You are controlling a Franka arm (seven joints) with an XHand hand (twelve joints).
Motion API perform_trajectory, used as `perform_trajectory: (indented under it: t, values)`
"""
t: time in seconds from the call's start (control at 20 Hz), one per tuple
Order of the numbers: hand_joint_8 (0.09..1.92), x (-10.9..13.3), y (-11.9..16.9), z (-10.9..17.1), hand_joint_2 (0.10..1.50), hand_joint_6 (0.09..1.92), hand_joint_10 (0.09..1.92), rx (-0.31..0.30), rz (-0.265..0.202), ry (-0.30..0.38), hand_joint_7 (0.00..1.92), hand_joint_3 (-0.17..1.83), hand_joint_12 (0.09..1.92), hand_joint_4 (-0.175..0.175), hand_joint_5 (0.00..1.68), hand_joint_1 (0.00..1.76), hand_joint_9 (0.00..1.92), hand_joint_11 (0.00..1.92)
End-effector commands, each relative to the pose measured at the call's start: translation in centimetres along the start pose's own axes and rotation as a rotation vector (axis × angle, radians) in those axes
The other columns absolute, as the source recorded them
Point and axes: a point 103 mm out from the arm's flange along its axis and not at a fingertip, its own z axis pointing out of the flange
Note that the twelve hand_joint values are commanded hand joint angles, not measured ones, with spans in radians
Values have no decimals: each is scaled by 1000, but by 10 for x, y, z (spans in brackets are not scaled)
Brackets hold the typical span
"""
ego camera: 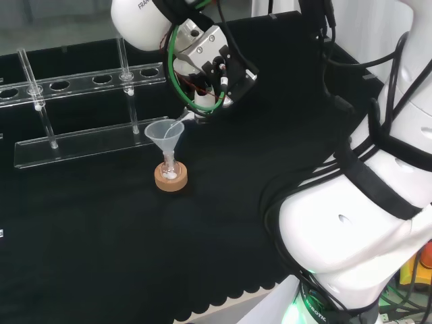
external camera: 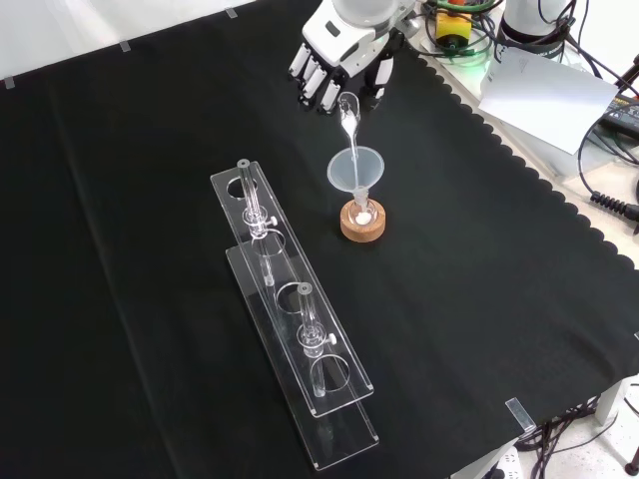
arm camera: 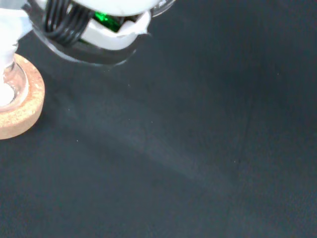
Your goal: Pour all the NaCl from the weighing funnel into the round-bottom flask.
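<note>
The robot hand [external camera: 334,62] has its fingers curled around a small clear scoop [external camera: 348,118] with white salt in it. The scoop is tipped down, and its thin end pokes into a clear funnel [external camera: 355,168]. The funnel sits in the neck of a little round flask [external camera: 361,212]. Some white salt lies in the flask. The flask rests on a cork ring [external camera: 361,227] on the bench [external camera: 499,279]. Clear tube racks [external camera: 290,329] stand near it.

The arm [ego camera: 378,223] is built of big, rounded white links, over which black cables are strapped. At the wrist, green and black cables are looped beside a black block. The hand [external camera: 334,60] is made up of white segments and black joints — a green light is seen at the base.
</note>
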Motion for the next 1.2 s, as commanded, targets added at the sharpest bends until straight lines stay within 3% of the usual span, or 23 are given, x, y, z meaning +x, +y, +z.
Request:
perform_trajectory:
  t: [0.05, 0.2, 0.6, 1.2]
  values:
    - [593, 4, 1, -2, 665, 840, 332, 4, 0, -26, 687, 710, 1089, 175, 1193, 1100, 1074, 803]
    - [593, 0, 1, 1, 665, 840, 332, 17, 24, -33, 687, 710, 1089, 175, 1193, 1100, 1074, 803]
    - [593, 1, 0, -4, 665, 839, 331, 7, -6, -54, 686, 710, 1089, 175, 1194, 1100, 1076, 803]
    - [593, 2, -1, -6, 665, 839, 328, 4, -6, -82, 685, 710, 1089, 175, 1194, 1100, 1076, 802]
